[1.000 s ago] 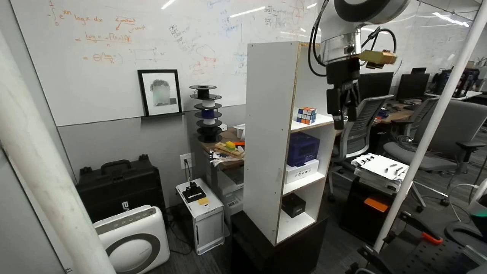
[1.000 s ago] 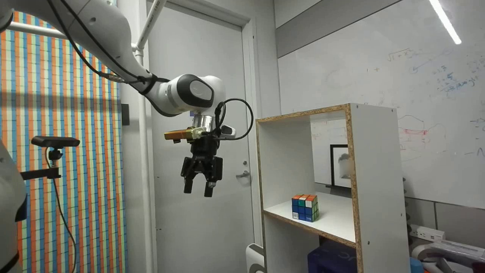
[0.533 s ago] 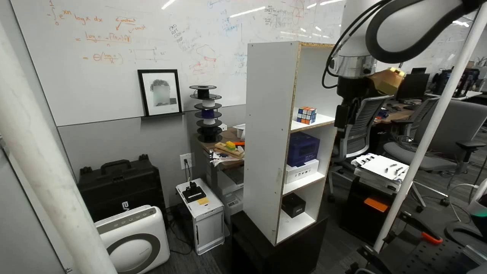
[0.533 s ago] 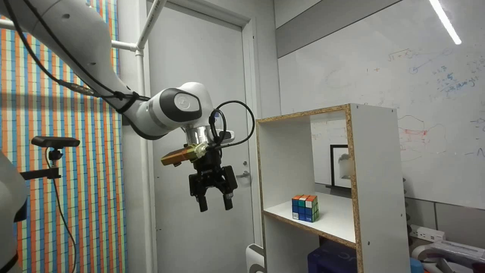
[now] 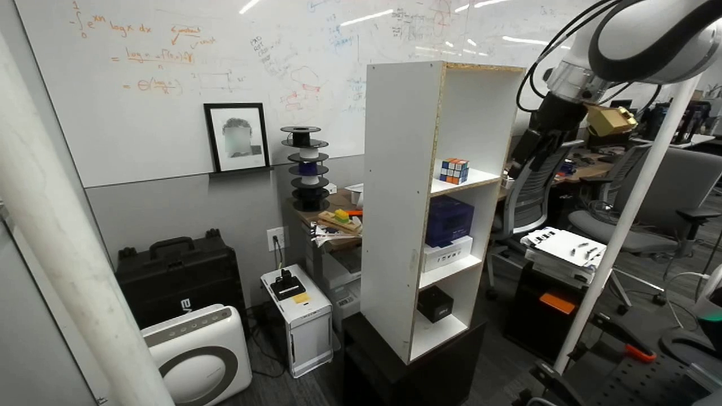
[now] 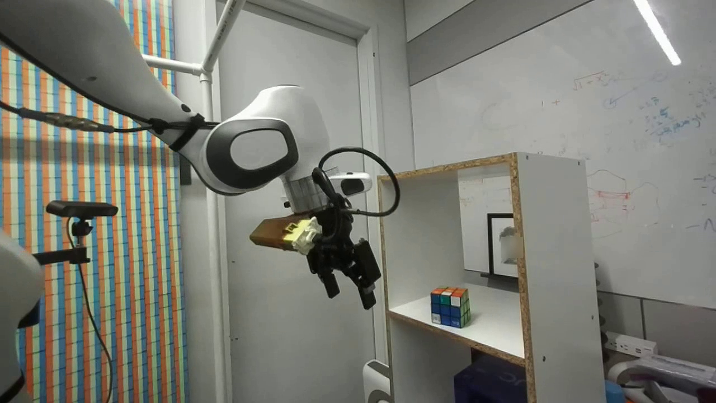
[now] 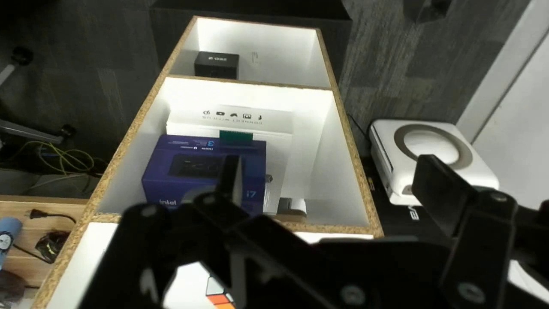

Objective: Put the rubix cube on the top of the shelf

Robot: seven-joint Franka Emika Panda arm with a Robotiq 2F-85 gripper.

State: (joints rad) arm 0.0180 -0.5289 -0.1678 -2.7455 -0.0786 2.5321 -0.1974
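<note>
The rubix cube (image 5: 454,171) sits on the floor of the top open compartment of the white shelf (image 5: 397,208). In an exterior view, the cube (image 6: 450,307) shows blue, orange and white faces, and stands well inside the shelf (image 6: 559,252). In the wrist view only a corner of the cube (image 7: 219,299) shows, mostly hidden behind a finger. My gripper (image 6: 351,294) is open and empty, tilted, in front of and outside the shelf's opening, apart from the cube. It also shows in an exterior view (image 5: 524,164) and the wrist view (image 7: 330,165).
A dark blue-purple box (image 5: 449,220) on a white box (image 5: 447,255) fills the middle compartment. A small black box (image 5: 435,303) lies in the bottom one. The shelf stands on a low black cabinet (image 5: 414,366). A white pole (image 5: 626,225) and chairs stand nearby.
The gripper has moved toward the shelf, at about the same height as a second ago, and has tilted and turned. The arm has swung along with it. The cube and shelf have not moved.
</note>
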